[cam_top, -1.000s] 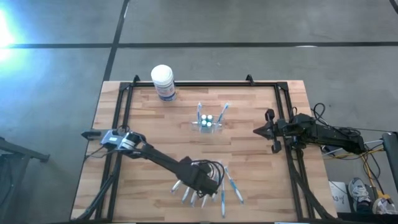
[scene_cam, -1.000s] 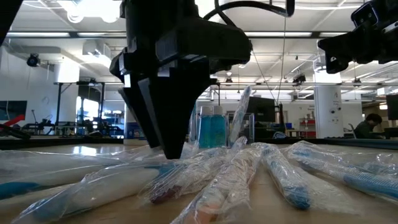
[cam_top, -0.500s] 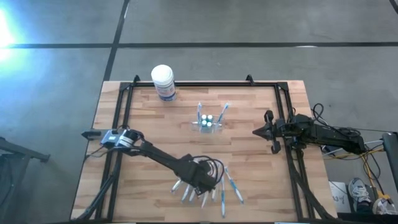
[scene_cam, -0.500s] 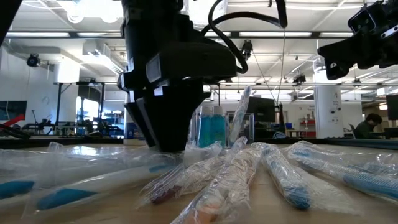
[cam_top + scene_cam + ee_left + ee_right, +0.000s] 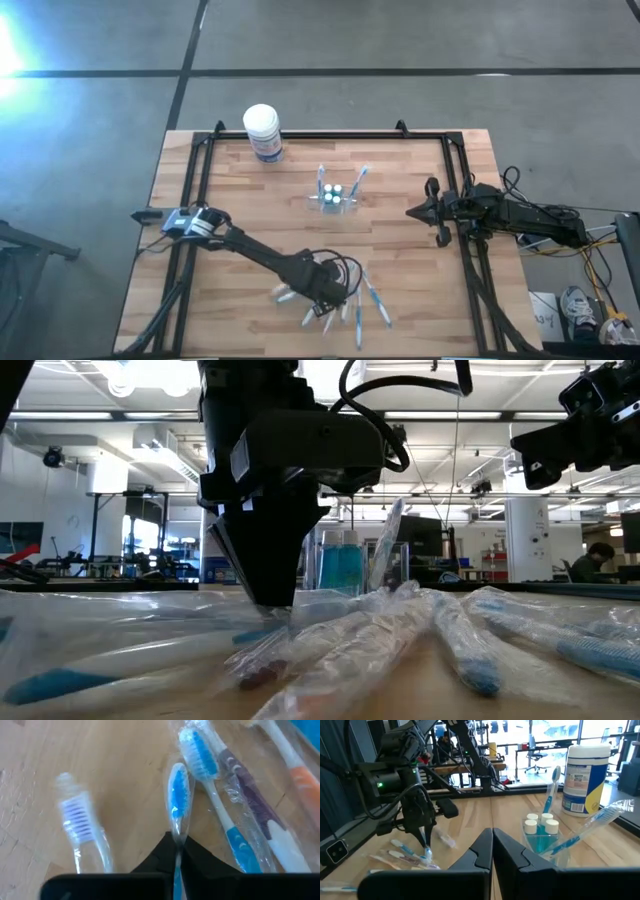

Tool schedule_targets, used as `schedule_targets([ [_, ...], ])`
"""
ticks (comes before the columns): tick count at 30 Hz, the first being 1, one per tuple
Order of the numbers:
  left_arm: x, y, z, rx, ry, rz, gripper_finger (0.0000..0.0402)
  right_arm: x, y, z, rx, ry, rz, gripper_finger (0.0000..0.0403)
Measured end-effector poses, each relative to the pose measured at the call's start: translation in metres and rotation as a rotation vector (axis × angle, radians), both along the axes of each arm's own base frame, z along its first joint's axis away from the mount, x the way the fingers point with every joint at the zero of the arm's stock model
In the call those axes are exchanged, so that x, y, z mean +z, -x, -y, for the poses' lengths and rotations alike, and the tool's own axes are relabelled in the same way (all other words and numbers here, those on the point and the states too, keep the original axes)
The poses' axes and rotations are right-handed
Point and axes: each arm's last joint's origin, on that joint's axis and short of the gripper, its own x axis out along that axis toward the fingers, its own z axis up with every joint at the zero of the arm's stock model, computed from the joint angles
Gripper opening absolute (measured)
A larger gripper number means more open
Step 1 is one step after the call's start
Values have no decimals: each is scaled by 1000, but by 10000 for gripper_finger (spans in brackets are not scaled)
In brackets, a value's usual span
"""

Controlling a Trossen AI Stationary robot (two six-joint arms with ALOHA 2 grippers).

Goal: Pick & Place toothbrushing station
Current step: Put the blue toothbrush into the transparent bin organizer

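Several toothbrushes in clear wrappers lie loose near the table's front edge. My left gripper stands over the pile's left part, fingers pointing down, shut on a wrapped blue-bristled toothbrush. The toothbrushing station, a clear holder with toothbrushes and small white-capped bottles in it, stands on its base at mid-table. It also shows in the right wrist view. My right gripper hovers shut at the table's right side, holding nothing. My left gripper pinches the wrapped blue-bristled toothbrush at its neck, just behind the head, between its two fingertips. The fingers come from above and close across the brush. The head points away past the fingertips, low over the wood; whether it is lifted I cannot tell.
A white tub with a blue label stands at the table's far left. Black frame rails run along the left, right and far edges. One wrapped brush with purple-white bristles lies apart to the left of the pile. Bare wood lies between pile and station.
My left gripper has come down a little onto the pile and shut on the blue-bristled toothbrush. The wrapped brushes around it have shifted, and one has slid out toward the table's left.
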Motion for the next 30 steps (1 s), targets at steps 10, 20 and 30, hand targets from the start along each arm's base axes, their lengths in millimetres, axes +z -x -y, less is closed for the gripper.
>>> schedule_targets([
  [10, 41, -1, 3, -17, 18, 114, 7, 0, 0, 0, 0, 4, 1, 8],
  [20, 125, 28, 8, -147, -127, 369, 2, -2, 0, 0, 1, 18, -6, 8],
  [30, 184, 122, 14, -520, -316, 940, 2, 0, 0, 0, 1, 22, 12, 8],
])
